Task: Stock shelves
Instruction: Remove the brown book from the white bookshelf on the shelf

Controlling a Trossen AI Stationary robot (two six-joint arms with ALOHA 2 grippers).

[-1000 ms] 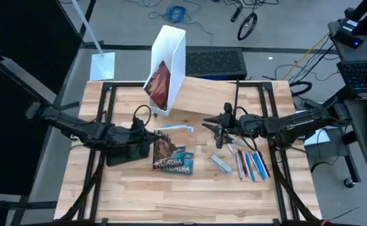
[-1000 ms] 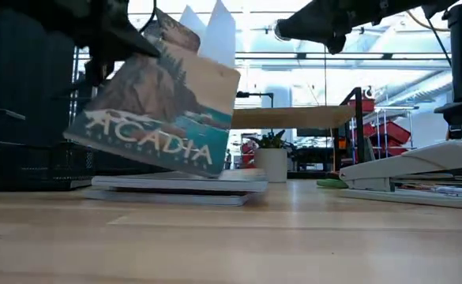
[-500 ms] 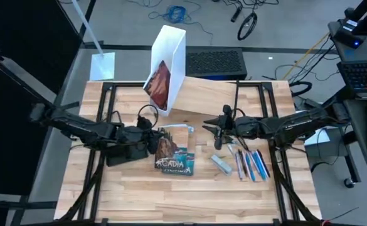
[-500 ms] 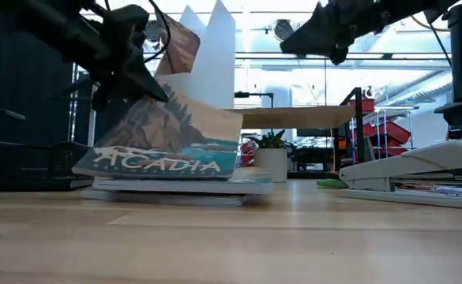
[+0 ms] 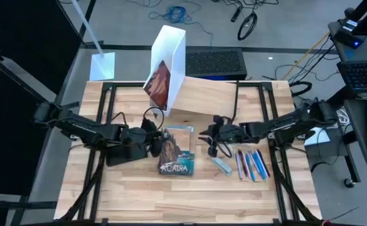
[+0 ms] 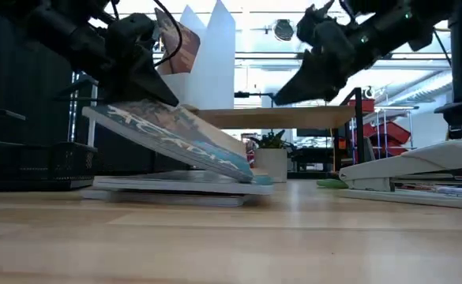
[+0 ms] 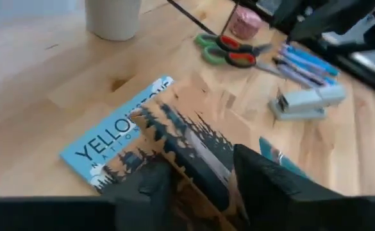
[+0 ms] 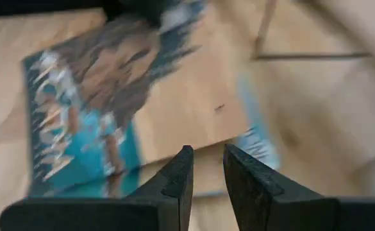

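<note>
The left gripper (image 5: 153,139) has its two dark fingers (image 7: 264,183) pinched on one edge of the Acadia book (image 5: 175,150), which it holds tilted: in the low view that edge is up in the air under the gripper (image 6: 140,75) while the opposite edge rests on the flat book beneath it (image 6: 175,188). That lower book is another Acadia one; under it a blue one, whose cover starts "YELLO" (image 7: 113,149), lies flat on the wooden table (image 5: 139,194) and sticks out from under the raised one. The right gripper (image 5: 212,135) hangs in the air just beside the far edge of the Acadia book, its fingers (image 8: 177,183) pointing down and nearly together, only a narrow gap between them and nothing in it. On that side of the table lie a grey stapler (image 5: 221,164), a row of pens (image 5: 249,164) and, seen from the left wrist, a pair of scissors with red and green handles (image 7: 229,48). The shelves (image 5: 202,97), a low riser with a light-wood top on thin black legs, stand at the back of the table behind both grippers, with a tall white file box (image 5: 169,56) touching or just beside the top's left end, a reddish book (image 5: 158,85) leaning in it.
</note>
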